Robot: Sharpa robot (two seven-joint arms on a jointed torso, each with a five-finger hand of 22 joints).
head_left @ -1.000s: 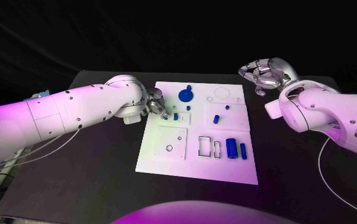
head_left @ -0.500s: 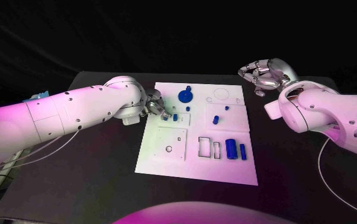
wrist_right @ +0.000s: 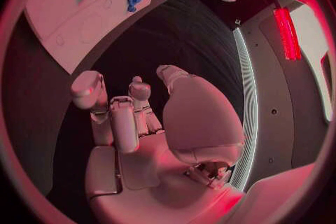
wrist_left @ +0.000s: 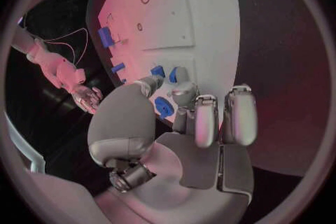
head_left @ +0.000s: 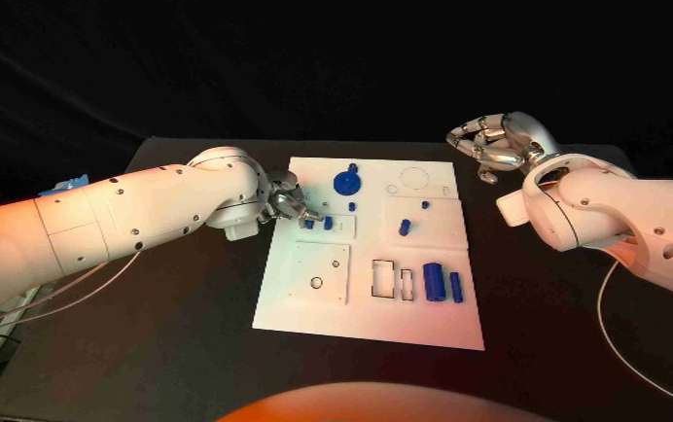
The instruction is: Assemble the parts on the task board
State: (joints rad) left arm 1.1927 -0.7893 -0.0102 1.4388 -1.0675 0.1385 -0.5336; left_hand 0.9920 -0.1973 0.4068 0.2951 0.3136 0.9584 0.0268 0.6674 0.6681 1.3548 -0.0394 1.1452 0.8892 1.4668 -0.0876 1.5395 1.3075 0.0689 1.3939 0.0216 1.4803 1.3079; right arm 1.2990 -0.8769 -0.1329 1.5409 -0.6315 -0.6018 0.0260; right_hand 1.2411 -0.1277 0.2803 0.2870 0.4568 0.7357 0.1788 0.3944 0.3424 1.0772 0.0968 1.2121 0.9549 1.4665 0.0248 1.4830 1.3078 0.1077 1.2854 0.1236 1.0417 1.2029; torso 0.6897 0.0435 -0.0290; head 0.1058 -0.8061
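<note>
Standing in task board (head_left: 421,320): blue parts (head_left: 437,280)

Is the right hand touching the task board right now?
Apart. The head view shows the right hand raised beyond the task board's right edge, with black table between them.

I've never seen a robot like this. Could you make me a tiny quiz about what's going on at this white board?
1. True or false: the right hand is over the task board.
2. Which hand has its fingers at a small blue part? A left, B right.
3. Fill in: the round blue disc lies near the board's ____ edge, far or near.

Key: 1 false; 2 A; 3 far.
</note>
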